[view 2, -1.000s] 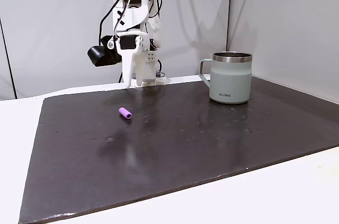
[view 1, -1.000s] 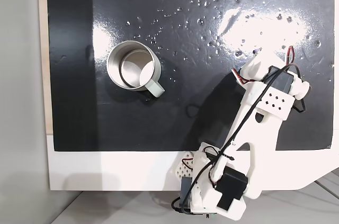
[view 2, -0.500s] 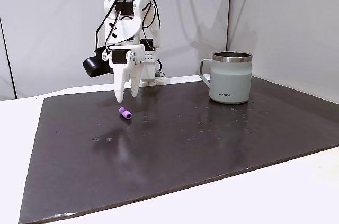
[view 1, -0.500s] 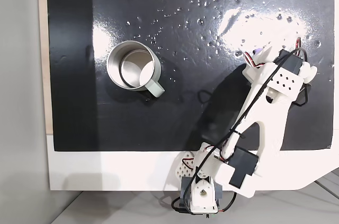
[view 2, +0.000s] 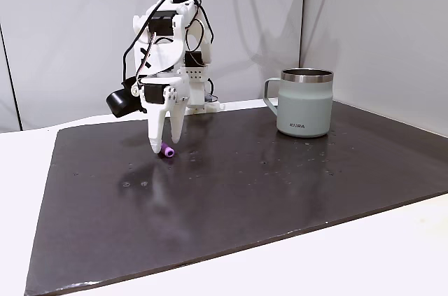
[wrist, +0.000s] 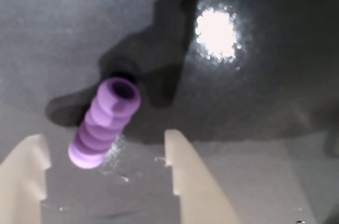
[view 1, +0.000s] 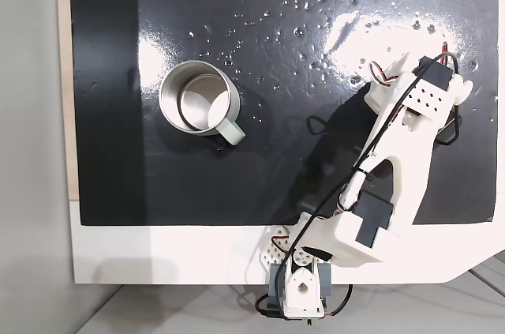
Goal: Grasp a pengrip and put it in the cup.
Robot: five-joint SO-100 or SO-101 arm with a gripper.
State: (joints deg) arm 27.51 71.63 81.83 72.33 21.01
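Note:
The purple ribbed pengrip [wrist: 105,123] lies on the dark mat, its hollow end showing in the wrist view. My open gripper [wrist: 103,152] hangs right over it, with one pale fingertip [wrist: 26,158] on its left and the other on its right, neither touching it. In a fixed view from the side the white fingers [view 2: 165,122] point straight down and the pengrip [view 2: 167,150] peeks out at their tips. From above, the arm [view 1: 394,152] covers that spot. The pale grey cup [view 1: 200,99] stands upright at the mat's left in the top view, and at the right [view 2: 306,102] in the side view.
A black mat [view 1: 276,2] covers the white table [view 1: 158,255]. Water specks and bright glare [view 1: 379,30] mark the mat near the arm. The arm's base [view 1: 296,294] sits at the table's front edge. A wide stretch of mat separates the cup and the gripper.
The arm has swung over and come down. The gripper has dropped from above the mat until its tips straddle the pengrip. Cup and pengrip have not moved.

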